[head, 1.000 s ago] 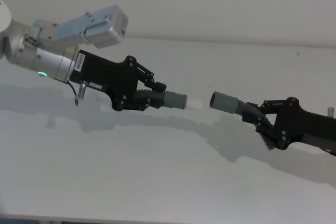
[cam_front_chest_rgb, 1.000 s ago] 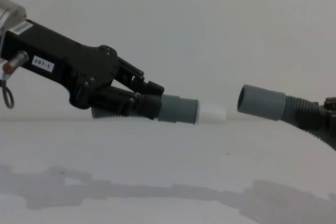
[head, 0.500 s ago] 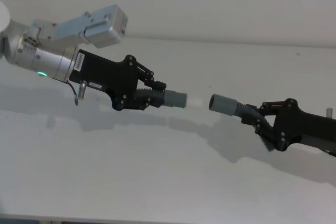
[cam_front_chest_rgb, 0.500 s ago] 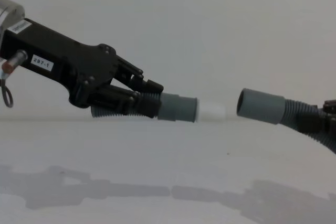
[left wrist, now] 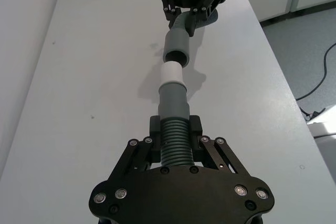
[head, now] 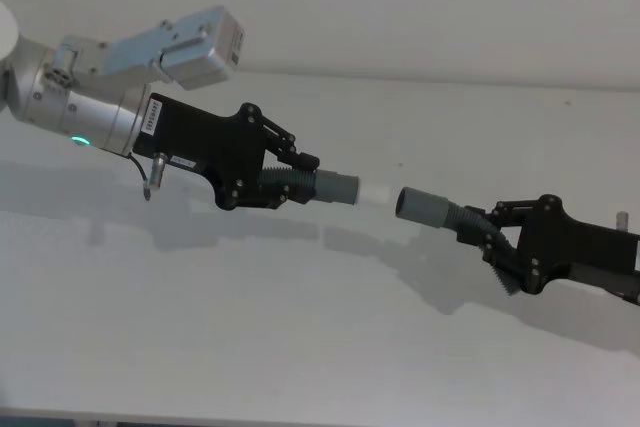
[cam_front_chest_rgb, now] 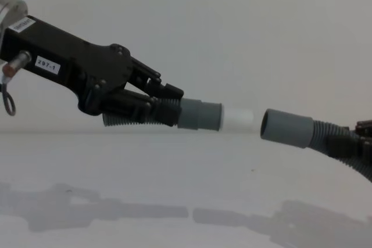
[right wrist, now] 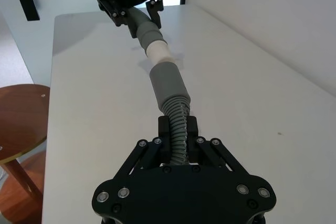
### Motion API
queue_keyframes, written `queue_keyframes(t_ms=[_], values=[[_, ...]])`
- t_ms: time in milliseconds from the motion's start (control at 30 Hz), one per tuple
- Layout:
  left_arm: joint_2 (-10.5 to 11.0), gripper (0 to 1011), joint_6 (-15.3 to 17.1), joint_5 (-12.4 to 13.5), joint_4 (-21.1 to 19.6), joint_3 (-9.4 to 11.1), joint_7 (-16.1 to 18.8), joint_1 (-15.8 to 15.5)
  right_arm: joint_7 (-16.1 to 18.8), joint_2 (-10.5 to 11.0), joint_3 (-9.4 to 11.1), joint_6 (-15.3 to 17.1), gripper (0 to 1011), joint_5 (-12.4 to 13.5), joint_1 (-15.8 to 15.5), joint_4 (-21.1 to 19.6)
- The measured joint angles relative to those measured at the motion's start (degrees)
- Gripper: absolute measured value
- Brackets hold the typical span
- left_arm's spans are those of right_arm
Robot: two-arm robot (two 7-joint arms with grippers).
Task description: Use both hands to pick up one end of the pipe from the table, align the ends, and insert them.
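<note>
table: the plain white matte table runs under everything; both hose pieces hang above it, touching nothing on it.
left hand: the black plastic multi-part left gripper on its silver cylindrical arm, the one with a small white number label, is clenched on the ribbed part of its hose, just behind the cuff.
right hand: the black plastic right gripper comes in from the right, lower than the left, and is clamped the same way on the ribs of the other hose.
left hose: the short dark-grey ribbed hose piece points rightward out of the left gripper, its long axis tipped slightly downward.
right hose: the curved dark-grey ribbed hose piece bends up and leftward out of the right gripper.
socket end: the smooth grey cuff with an open socket faces left toward the other piece.
plug end: the smooth grey cuff carries the narrower white tip.
the gap: tip and socket mouth stand just apart, nearly nose to nose, not yet entered.
axis: from the left wrist the two cuffs line up almost straight; from the chest the socket sits a touch lower than the tip and tilts upward to meet it.
judgement: what's left looks like a short push along that shared line, with a small levelling of the socket first; either arm is equally near.
</note>
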Motion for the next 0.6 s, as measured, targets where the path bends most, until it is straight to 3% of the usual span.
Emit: queue_keyframes(t_ms=[600], values=[[0.5, 308, 1.0, -0.6, -0.5, 0.8, 0.8, -0.2, -1.2, 0.3, -0.6, -0.9, 173, 0.1, 0.1, 0.4]])
